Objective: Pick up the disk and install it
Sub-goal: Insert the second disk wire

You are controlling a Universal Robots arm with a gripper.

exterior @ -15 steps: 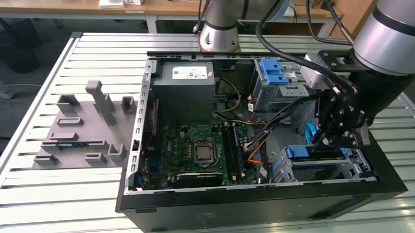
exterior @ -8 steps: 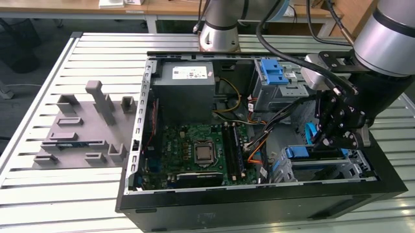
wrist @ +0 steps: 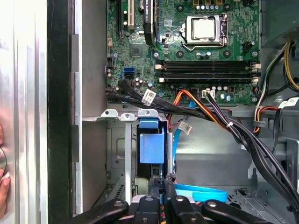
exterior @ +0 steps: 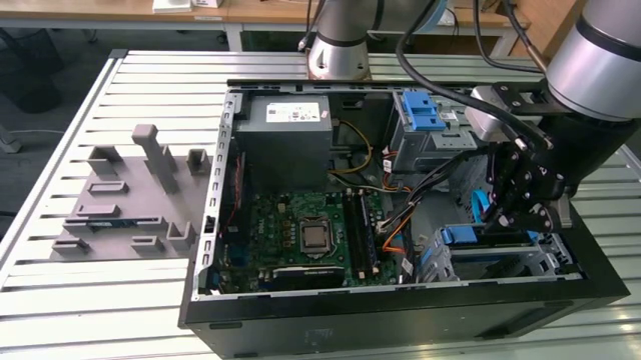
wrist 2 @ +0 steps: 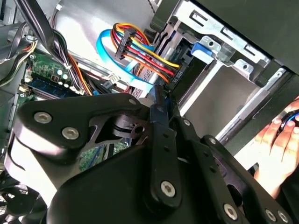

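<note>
Exterior view: gripper (exterior: 523,217) sits above the bay (exterior: 506,259), disk (exterior: 463,235) just beneath; fingers closed, apparently on something thin.

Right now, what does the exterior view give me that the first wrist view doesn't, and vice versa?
Exterior view adds: the grey fixture tray on the slatted table, the grey power-supply box inside the case, and the arm's base.
First wrist view adds: part of a person's hand beyond the case's outer wall.
Both: the motherboard with its processor socket, the blue disk carrier sitting in the drive cage, and the tool close by that carrier.
</note>
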